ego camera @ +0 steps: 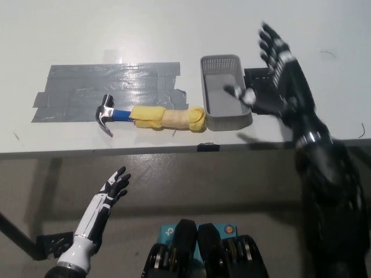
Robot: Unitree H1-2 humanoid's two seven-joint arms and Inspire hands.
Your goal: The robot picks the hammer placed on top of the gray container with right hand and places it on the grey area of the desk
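- Nearest, at lower left and below the desk edge: white left hand [110,194] on a white and black forearm, fingers spread, holding nothing, well apart from everything on the desk.
- At lower right: black right arm rising from the bottom corner, crossing the front edge of the white desk [174,23].
- On the desk near its front edge: claw hammer with dark steel head, blue neck and yellow cloth-wrapped handle [152,117], lying flat, head to the robot's left, handle end to its right.
- Hammer head and blue neck resting on the grey taped area of the desk [87,87]; wrapped handle running along that patch's near edge, partly on white surface.
- Handle end just beside, possibly touching, the near left corner of the gray perforated rectangular container [223,87]; cannot tell for certain.
- Container upright, standing just right of the taped area, nothing visible inside.
- Right of the container: flat black patch [261,74], largely covered by the arm.
- Over that patch and the container's right rim: black right hand [278,69], released, fingers spread and pointing away from the robot, thumb with a pale tip reaching out over the container, gripping nothing.
- No contact visible between right hand and hammer; well apart, with the container between.
- Farthest: bare white desk surface with a few small dark marks.
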